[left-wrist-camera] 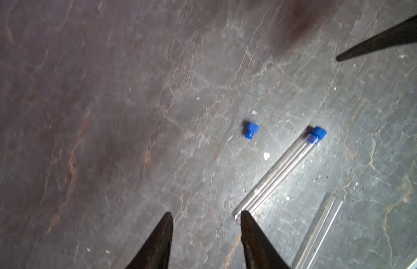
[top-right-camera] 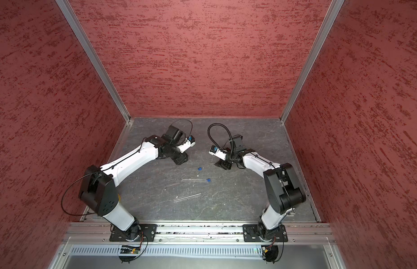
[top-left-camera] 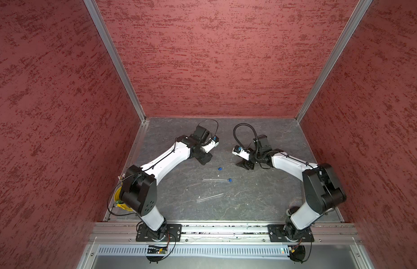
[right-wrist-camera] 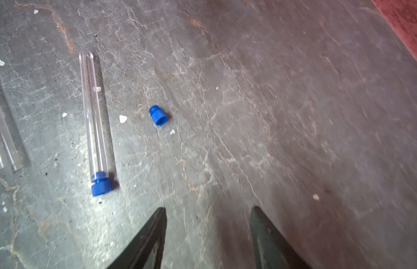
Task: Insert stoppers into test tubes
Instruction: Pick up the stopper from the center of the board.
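Grey bench (top-left-camera: 272, 198), red walls (top-left-camera: 226, 58): stoppering judged half done.
Nearest, uncapped test tube (top-left-camera: 210, 197) lies flat, axis slanted, mouth seemingly toward robot's right; beyond, stoppered tube (top-left-camera: 215, 179) lies crosswise, blue cap (top-left-camera: 229, 180) same way; loose stopper (top-left-camera: 219, 168) farther, on its side. Left tool (left-wrist-camera: 205, 213) and right tool (right-wrist-camera: 208, 208), farthest, are seen open, empty. Stopper should be pinched by its head, plug aligned with tube axis.

We see a grey veined tabletop (top-left-camera: 249, 205) strewn with white specks (right-wrist-camera: 123, 118), red textured walls (top-left-camera: 214, 58) around it, and a yellow holder (top-left-camera: 117, 195) at its edge.
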Motion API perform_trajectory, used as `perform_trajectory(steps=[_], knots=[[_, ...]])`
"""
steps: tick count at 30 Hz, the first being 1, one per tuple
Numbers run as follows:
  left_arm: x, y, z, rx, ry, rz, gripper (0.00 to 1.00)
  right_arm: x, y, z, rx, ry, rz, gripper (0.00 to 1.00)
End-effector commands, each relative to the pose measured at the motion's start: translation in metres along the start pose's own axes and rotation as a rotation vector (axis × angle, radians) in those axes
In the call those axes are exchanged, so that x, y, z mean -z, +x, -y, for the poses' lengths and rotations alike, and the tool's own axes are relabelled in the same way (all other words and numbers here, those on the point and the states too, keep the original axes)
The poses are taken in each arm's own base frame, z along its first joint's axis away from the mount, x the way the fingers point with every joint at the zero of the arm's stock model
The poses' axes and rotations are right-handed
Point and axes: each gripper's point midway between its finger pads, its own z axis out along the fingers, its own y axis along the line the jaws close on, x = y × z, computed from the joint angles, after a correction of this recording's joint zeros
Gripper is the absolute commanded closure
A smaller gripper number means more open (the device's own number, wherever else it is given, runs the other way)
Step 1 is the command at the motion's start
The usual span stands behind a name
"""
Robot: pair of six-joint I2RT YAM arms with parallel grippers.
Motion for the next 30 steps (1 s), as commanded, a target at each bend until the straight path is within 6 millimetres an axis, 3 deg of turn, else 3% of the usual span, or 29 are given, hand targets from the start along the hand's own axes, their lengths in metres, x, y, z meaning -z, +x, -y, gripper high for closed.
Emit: perform_trajectory(steps=[1, 8, 14, 30], knots=[[0.009, 0.024, 0.005, 0.059, 0.019, -0.012, 0.51, -0.013, -0.02, -0.009, 0.132, -0.054, 0.017, 0.42], [0.026, 0.042, 0.012, 0.063, 0.016, 0.133, 0.51, -0.039, -0.018, -0.029, 0.226, -0.127, -0.024, 0.45], [0.034, 0.052, 0.016, 0.015, -0.004, 0.197, 0.5, -0.051, -0.014, -0.032, 0.268, -0.137, -0.054, 0.49], [0.024, 0.054, 0.022, -0.043, 0.001, 0.197, 0.5, -0.088, -0.015, -0.033, 0.307, -0.207, -0.113, 0.51]])
